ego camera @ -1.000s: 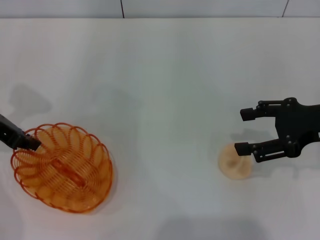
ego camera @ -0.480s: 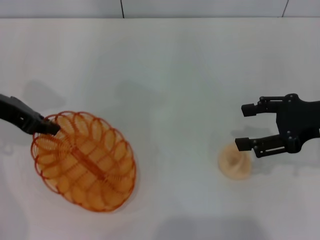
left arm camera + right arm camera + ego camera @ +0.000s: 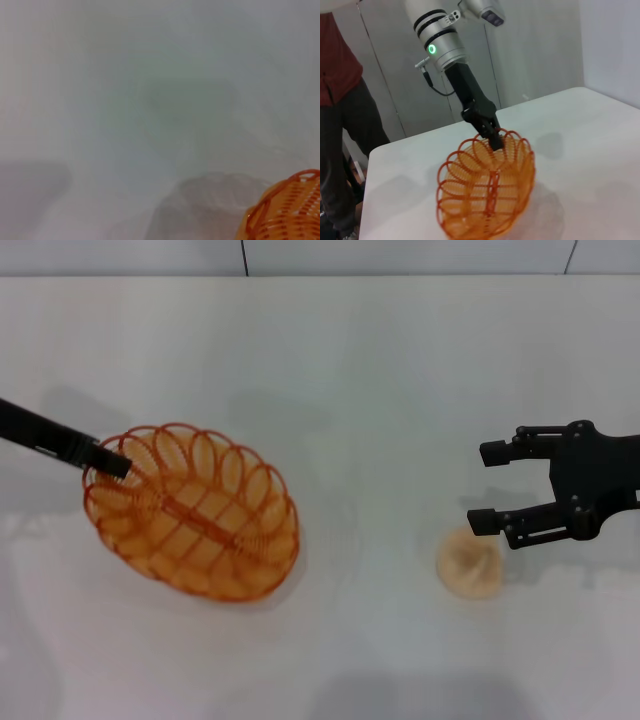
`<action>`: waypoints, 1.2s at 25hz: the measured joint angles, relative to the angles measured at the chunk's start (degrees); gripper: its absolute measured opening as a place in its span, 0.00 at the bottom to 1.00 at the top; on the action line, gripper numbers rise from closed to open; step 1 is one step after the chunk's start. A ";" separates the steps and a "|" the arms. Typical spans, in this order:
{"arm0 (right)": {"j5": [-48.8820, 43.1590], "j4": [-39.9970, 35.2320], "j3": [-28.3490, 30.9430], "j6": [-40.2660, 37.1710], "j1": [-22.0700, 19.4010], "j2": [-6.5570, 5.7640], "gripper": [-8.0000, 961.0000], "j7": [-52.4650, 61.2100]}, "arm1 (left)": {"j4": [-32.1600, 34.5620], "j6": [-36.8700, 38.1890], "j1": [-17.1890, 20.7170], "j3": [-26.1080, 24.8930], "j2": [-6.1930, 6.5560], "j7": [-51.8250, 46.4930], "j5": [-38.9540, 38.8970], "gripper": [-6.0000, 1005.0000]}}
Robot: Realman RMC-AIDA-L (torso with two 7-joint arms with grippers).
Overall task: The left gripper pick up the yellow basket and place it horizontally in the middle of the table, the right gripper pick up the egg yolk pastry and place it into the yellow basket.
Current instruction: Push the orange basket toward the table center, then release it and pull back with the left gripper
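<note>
Woven yellow basket point(image 3: 192, 512), light and stiff, hangs rim-pinched in left claw point(image 3: 112, 466); right claw point(image 3: 487, 487) spread above soft, crumbly pastry point(image 3: 470, 563).

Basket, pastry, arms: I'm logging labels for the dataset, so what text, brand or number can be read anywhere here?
None: no readable text on the yellow basket, the egg yolk pastry, the table or either arm.
The left arm's green light is only a glowing dot.

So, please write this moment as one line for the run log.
left gripper: shut on yellow basket, carried tilted above table | right gripper: open, above egg yolk pastry | pastry: on table, not in basket
</note>
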 joint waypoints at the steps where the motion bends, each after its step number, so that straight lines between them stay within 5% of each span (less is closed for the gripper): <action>1: 0.02 0.00 0.00 0.04 0.01 0.00 0.89 0.00 | 0.01 -0.95 -0.07 0.13 -0.17 -2.08 -0.06 0.09; 18: 0.11 -0.07 0.09 0.03 0.55 0.00 0.89 0.19 | -2.01 -8.86 -0.30 0.92 -3.26 -18.49 -5.00 0.09; 30: 0.21 -0.28 0.04 -1.13 1.53 -0.03 0.89 0.15 | -10.68 -11.59 -2.52 1.15 -4.66 -22.01 -7.85 0.09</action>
